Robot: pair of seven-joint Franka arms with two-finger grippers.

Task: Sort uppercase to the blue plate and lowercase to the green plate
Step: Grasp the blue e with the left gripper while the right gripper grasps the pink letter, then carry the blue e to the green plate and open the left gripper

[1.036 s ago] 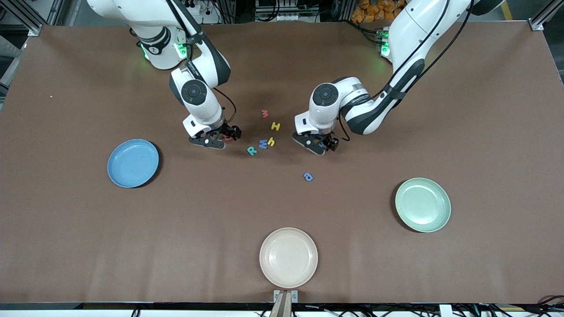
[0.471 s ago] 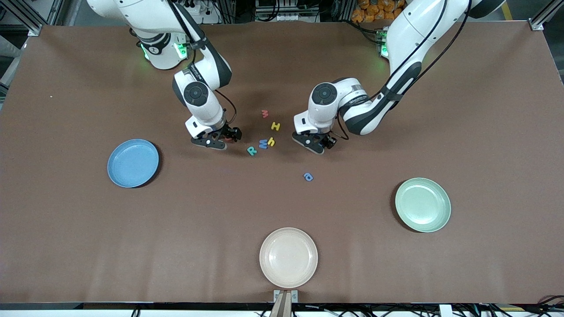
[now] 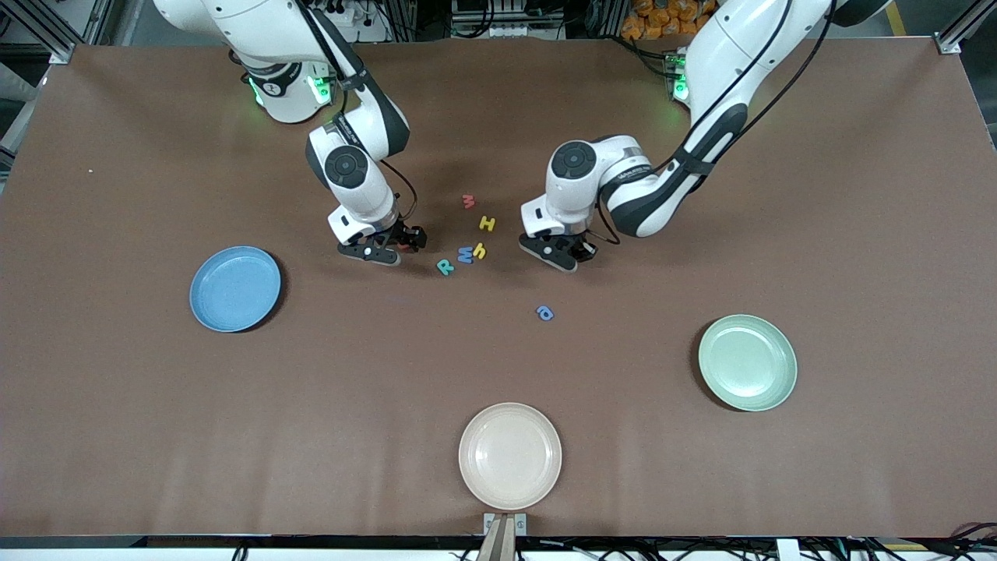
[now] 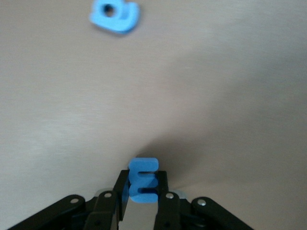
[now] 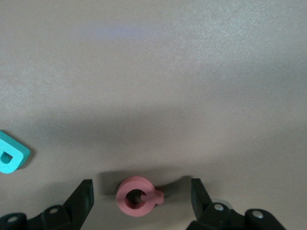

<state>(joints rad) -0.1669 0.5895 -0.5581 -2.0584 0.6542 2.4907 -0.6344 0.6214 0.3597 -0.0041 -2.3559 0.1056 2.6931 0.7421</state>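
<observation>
While the left gripper (image 4: 139,201) pinches the light, squashy blue m (image 4: 142,178) edge-on, the right gripper (image 5: 139,199) gapes around the red Q (image 5: 137,196) — take its rim.

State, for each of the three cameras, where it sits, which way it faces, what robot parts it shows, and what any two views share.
Front view: high across the table, facing both arm bases; shows both arms, the blue plate and the green plate.
Left wrist view: on the left arm, looking down at the left pincer shut on a blue lowercase m.
Right wrist view: on the right arm, looking down at the open right pincer around a red Q-like letter.
Shared: front and left wrist views both show the blue a-like letter.
</observation>
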